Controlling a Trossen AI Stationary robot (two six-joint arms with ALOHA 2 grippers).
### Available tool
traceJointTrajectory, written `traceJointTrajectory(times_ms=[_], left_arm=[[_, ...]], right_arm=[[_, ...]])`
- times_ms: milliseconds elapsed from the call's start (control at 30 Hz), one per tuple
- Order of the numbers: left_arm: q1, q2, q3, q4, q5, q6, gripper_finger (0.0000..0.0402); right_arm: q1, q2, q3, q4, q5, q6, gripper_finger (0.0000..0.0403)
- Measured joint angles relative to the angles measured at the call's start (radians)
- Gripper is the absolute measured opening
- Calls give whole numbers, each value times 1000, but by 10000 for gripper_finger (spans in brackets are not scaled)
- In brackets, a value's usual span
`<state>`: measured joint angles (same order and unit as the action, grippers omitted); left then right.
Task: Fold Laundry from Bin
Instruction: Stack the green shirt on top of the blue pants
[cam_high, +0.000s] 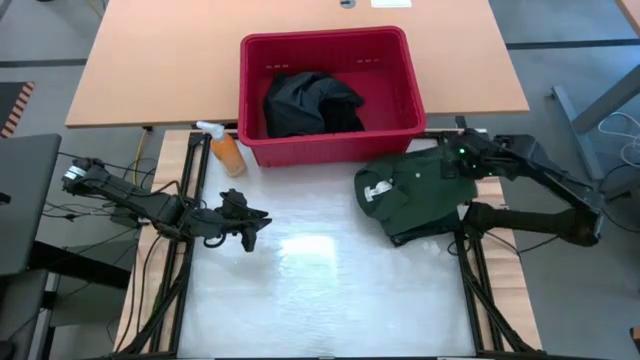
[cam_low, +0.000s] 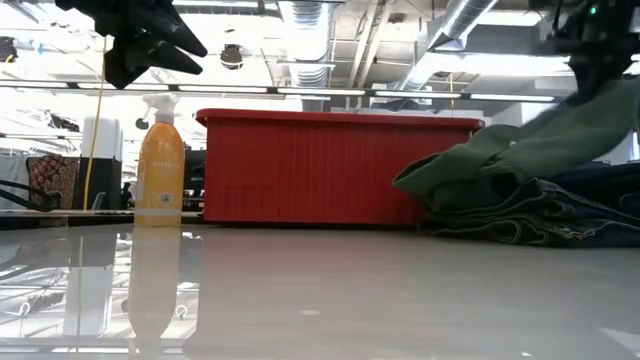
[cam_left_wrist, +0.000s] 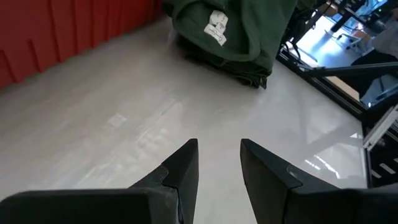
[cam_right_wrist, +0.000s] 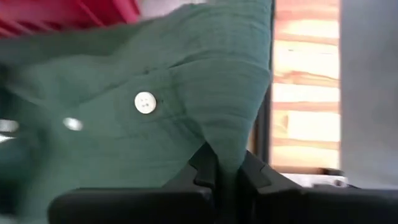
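The red bin (cam_high: 325, 40) stands at the table's far side with dark laundry (cam_high: 310, 100) bunched inside. To the right of the table's middle, a dark green shirt (cam_high: 410, 195) with a pale label (cam_left_wrist: 216, 26) lies on top of a darker garment (cam_low: 540, 220). My right gripper (cam_high: 452, 165) is above the shirt's far right part, shut on its cloth. My left gripper (cam_high: 248, 235) hovers open over the bare table at the left, nothing between its fingers (cam_left_wrist: 186, 168). My right gripper pinches a fold of the green shirt (cam_right_wrist: 231, 140) between its two fingers, close to a white button (cam_right_wrist: 145, 102). The fingers come from above, slanting down. That part of the shirt is drawn up toward the gripper (cam_low: 600, 115), while the rest lies on the pile.
An orange spray bottle (cam_high: 225, 150) stands upright just left of the bin's near corner. The table's middle and near part (cam_high: 320, 290) is bare white surface. Black frame rails (cam_high: 480, 290) run along both sides of it.
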<state>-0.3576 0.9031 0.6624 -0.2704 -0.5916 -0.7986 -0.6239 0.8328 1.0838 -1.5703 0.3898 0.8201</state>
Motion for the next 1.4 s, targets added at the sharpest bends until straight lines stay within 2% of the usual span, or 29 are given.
traceJointTrajectory(times_ms=[233, 467, 633, 700, 767, 833, 967, 1267, 1400], left_arm=[[0, 0, 0, 0, 10, -15, 107], [0, 0, 0, 0, 10, -18, 107], [0, 0, 0, 0, 48, -18, 107], [0, 13, 1, 1, 69, -14, 107], [0, 17, 1, -10, 93, 0, 107], [0, 29, 2, 2, 113, 14, 107], [-6, 31, 0, -8, 142, 53, 107], [-7, 31, 1, -63, 231, 131, 107], [-7, 31, 1, -99, 246, 134, 107]], right_arm=[[-107, 32, -44, -1, -2, -167, 94], [-153, 81, -33, -2, -33, -269, 145], [-183, 122, 72, 0, -117, -318, 172], [-188, 129, 112, 2, -244, -315, 173], [-179, 128, 117, -1, -406, -305, 167], [-137, 126, 95, 2, -463, -282, 156], [-32, 130, -14, 9, -468, -164, 118], [139, 207, -248, 45, -474, -18, 22], [194, 243, -266, 44, -499, -5, 12]])
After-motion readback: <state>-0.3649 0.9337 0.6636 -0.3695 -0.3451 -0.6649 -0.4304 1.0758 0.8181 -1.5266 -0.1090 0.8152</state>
